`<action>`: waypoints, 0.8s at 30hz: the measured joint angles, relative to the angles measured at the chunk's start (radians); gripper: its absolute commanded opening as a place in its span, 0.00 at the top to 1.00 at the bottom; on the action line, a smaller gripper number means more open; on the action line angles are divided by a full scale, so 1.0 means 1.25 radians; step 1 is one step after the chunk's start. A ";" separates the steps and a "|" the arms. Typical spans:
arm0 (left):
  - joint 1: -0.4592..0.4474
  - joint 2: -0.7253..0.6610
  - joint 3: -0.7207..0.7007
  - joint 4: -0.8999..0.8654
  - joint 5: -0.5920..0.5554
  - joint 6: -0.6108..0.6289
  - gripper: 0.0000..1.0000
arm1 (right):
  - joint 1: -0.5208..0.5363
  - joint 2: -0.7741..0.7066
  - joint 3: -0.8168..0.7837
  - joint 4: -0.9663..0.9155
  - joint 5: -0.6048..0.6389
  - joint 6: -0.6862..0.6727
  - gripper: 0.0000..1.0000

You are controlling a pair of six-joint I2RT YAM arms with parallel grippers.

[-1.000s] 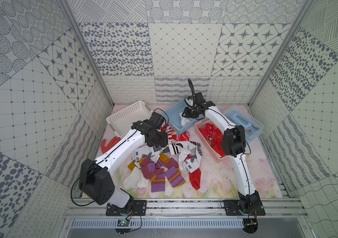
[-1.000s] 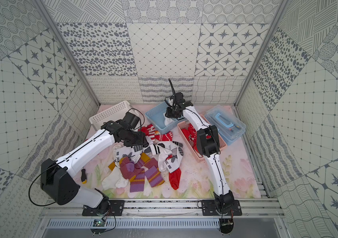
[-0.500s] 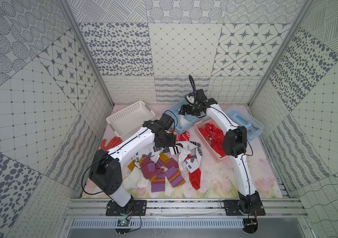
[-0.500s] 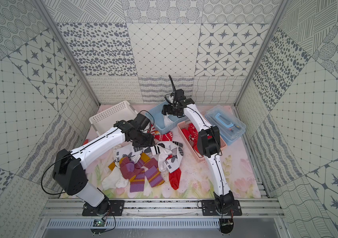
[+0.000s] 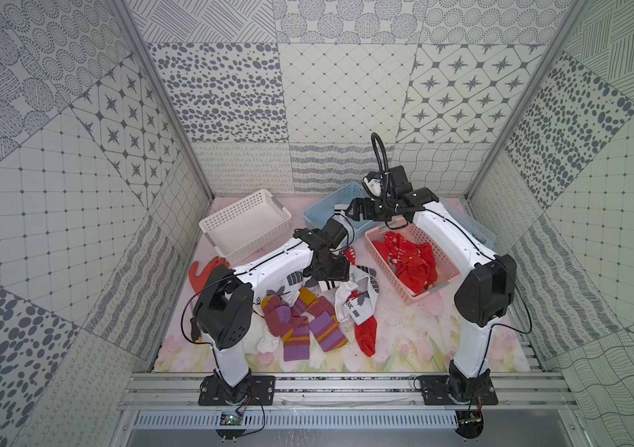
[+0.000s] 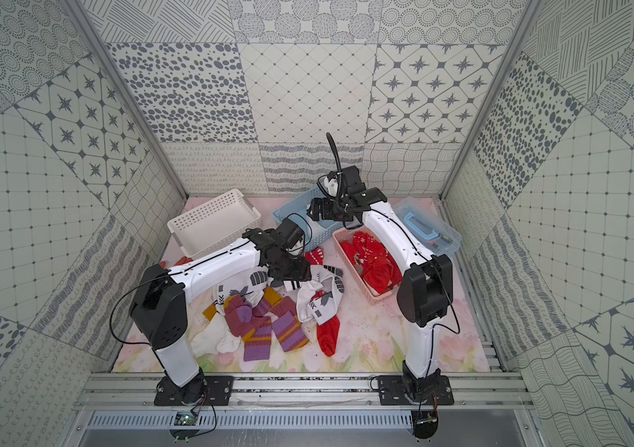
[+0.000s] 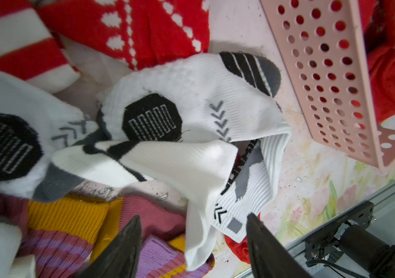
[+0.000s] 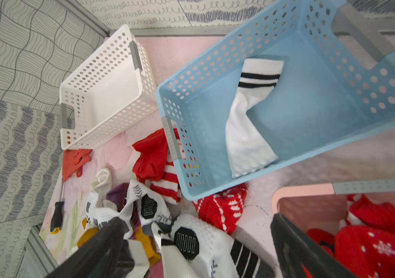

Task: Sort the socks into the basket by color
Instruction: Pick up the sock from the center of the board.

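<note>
Jaws: left gripper [image 7: 192, 215] parted around ribbed white sock [image 7: 198, 187]; right gripper [image 8: 196, 217] wide; 1 striped sock [image 8: 247, 125] in perforated blue basket [image 8: 215, 69].

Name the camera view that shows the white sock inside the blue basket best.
The right wrist view: the white sock lies unobstructed on the floor of the blue basket, its black-striped cuff plain. Both top views hide most of it behind the right arm. The left wrist view does not show it.
</note>
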 measured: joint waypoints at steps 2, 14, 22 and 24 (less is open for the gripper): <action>-0.004 0.018 -0.004 0.007 0.011 -0.001 0.50 | 0.001 -0.022 -0.042 0.008 0.000 0.002 0.02; -0.009 0.026 -0.035 0.042 0.014 0.000 1.00 | 0.017 -0.173 -0.232 0.056 -0.032 0.024 0.04; -0.010 -0.073 -0.068 0.063 0.009 0.009 1.00 | 0.038 -0.263 -0.365 0.140 -0.108 0.035 0.07; -0.009 -0.098 -0.069 0.065 0.008 0.014 1.00 | 0.043 -0.280 -0.402 0.156 -0.127 0.035 0.07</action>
